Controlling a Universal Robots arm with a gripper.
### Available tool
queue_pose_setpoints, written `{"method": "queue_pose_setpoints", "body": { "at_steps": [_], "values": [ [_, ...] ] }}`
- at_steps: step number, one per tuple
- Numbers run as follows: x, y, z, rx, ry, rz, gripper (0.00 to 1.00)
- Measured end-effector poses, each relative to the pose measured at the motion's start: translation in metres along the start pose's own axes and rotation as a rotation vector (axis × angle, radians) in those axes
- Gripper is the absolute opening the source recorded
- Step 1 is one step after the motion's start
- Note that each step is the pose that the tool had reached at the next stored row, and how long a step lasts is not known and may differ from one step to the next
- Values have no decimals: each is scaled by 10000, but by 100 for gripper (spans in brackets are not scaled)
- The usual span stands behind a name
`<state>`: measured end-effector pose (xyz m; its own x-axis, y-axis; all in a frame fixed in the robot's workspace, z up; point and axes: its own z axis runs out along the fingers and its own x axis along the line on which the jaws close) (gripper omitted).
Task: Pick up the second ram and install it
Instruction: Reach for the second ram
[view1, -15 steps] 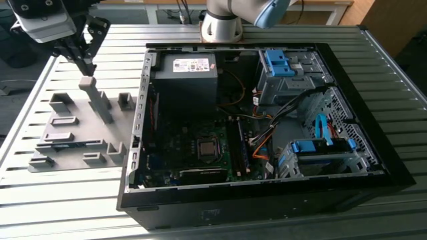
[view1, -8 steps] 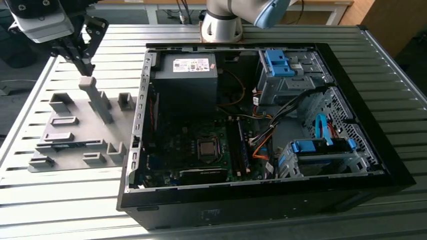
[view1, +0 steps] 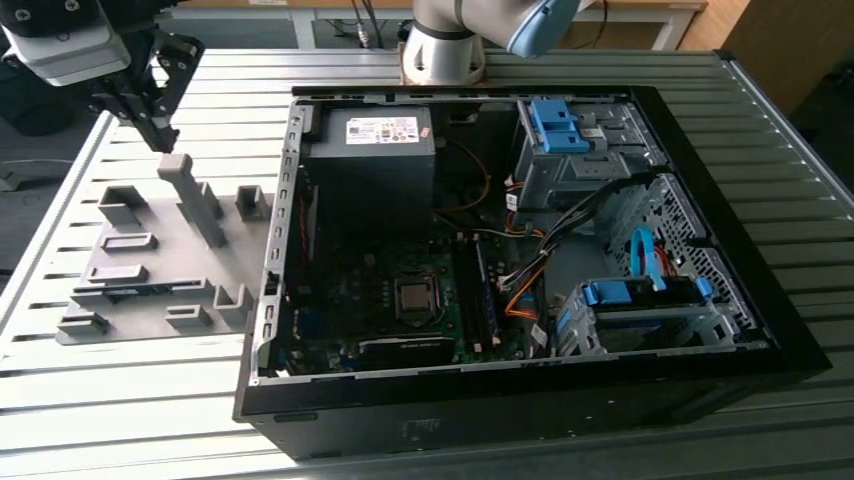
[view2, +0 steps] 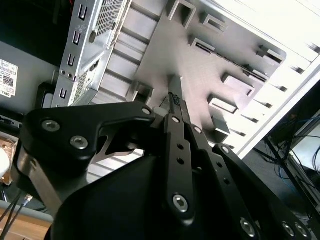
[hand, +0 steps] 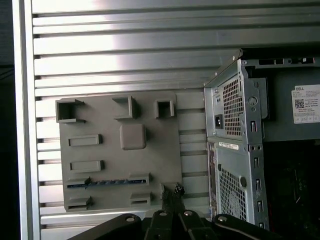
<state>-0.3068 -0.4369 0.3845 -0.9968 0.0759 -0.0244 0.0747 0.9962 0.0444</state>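
Under everything, slatted metal table (view1: 147, 420): is carrying an open computer case and a grey plate side by side.
Computer case (view1: 534, 425): is lying on its side with the panel off, taking up the exterior view's middle and right; its perforated rear wall (hand: 230, 115) is facing the grey plate.
Power supply (view1: 374, 165): is sitting in the case's far corner on the plate's side, label facing up.
Motherboard (view1: 347, 290): is lying flat in the case's near half, with a dark memory stick (view1: 483, 300) standing on edge just beside the processor socket (view1: 416, 297).
Grey fixture plate (view1: 160, 265) (hand: 165, 150) (view2: 200, 70): is lying on the table at the exterior view's left, just beside the case, and is carrying small raised brackets.
Tall post (view1: 198, 205): is rising from the plate's far half.
Gripper (view1: 160, 135) (view2: 175, 100) (hand: 171, 191): is hanging over the plate's far end, fingertips just above the post's top; the fingers are pressing together and gripping nothing.
Second ram (view1: 140, 290) (hand: 107, 183): is resting lengthwise between two low brackets on the plate's near part, blue-green, apart from the gripper and untouched.
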Motion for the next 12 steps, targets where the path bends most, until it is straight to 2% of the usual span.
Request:
{"method": "queue_pose_setpoints", "body": {
  "at_steps": [12],
  "values": [
    [96,-7,-3,0,0,1,11]
  ]
}}
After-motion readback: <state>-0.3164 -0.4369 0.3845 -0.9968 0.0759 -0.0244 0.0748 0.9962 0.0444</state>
